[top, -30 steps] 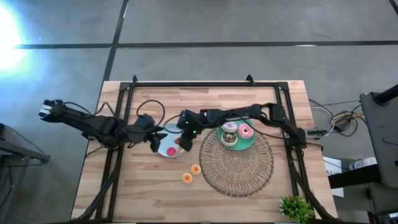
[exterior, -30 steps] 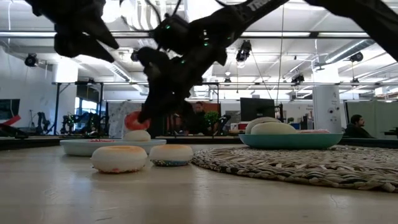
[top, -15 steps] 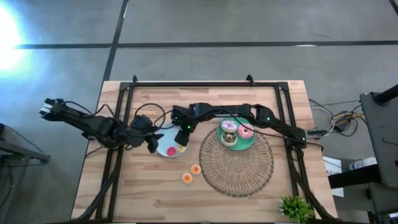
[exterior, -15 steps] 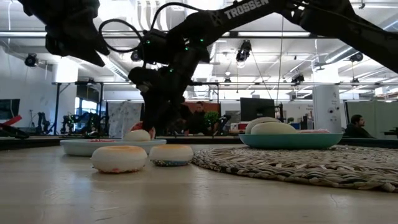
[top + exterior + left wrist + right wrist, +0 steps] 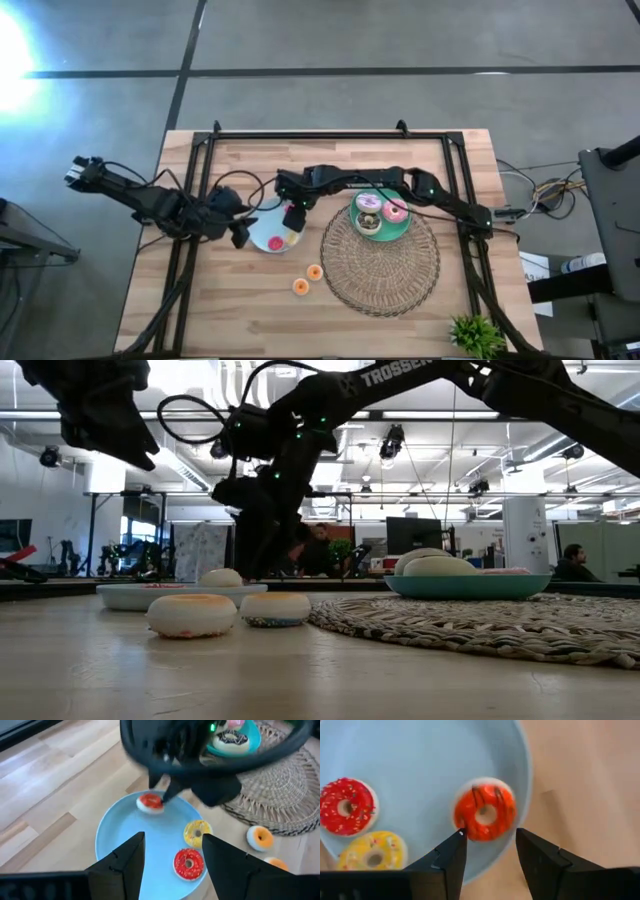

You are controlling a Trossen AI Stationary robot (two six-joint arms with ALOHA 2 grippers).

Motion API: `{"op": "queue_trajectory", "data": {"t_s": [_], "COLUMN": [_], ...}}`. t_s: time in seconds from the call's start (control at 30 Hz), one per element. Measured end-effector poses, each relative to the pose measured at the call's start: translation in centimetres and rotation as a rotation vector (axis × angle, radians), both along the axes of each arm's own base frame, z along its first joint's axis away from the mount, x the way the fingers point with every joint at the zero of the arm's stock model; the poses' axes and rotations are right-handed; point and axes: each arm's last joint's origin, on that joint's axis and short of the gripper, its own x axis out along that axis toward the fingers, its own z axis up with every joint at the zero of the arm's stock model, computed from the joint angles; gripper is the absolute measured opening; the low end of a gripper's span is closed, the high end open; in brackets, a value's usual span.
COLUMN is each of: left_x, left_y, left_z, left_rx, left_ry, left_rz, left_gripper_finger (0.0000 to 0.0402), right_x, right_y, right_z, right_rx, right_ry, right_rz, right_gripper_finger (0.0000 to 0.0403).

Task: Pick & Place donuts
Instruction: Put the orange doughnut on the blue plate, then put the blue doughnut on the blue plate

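High view is showing the wooden table (image 5: 210, 310) carrying everything, with the round woven placemat (image 5: 380, 262) lying toward its right and the two dark arms meeting near the middle. On the placemat's far edge the teal plate (image 5: 404, 231) is holding three larger donuts, a pink one (image 5: 394, 210), a white-lilac one and a dark chocolate one (image 5: 369, 204). Just left of the placemat the light-blue plate (image 5: 125, 840) is carrying three small donuts: an orange-red donut with dark stripes (image 5: 485, 812) near its rim, a yellow donut (image 5: 198, 832) and a red sprinkled donut (image 5: 189, 863). Two tiny orange donuts (image 5: 314, 271) are sitting on bare wood, near the placemat's edge. The right gripper (image 5: 487, 851) is hovering directly over the striped donut with its fingers spread apart and nothing between them; the left gripper (image 5: 172, 852) is waiting beside the plate, fingers likewise parted and empty. These toys are probably light and rigid with a smooth glaze, so they are likely skidding easily on the plate; pinching across the ring's outer edge, or one finger through the hole, looks safest.
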Motion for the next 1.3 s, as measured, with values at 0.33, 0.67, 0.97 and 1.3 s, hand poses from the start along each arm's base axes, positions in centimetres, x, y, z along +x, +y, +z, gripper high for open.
{"op": "queue_trajectory", "data": {"t_s": [0.33,0.67,0.97,1.3], "left_x": [-0.4,-0.6,-0.2,0.3], "left_y": [-0.7,-1.2,-1.3,-1.7], "left_z": [-0.2,-0.2,-0.6,-1.0], "left_rx": [-0.002,0.024,0.011,-0.001], "left_ry": [0.009,-0.028,-0.033,-0.019], "left_rz": [-0.019,0.010,0.026,0.034], "left_gripper_finger": [0.0171,0.0171,0.0171,0.0171], "right_x": [-2.5,-8.2,-10.7,-10.2], "right_y": [4.1,14.1,19.0,19.6], "right_z": [4.1,3.6,0.2,-1.5], "right_rx": [-0.136,-0.212,-0.241,-0.299], "right_ry": [0.052,-0.166,-0.203,-0.170], "right_rz": [0.436,0.870,0.989,0.829], "right_gripper_finger": [0.0162,0.0151,0.0178,0.0197]}}
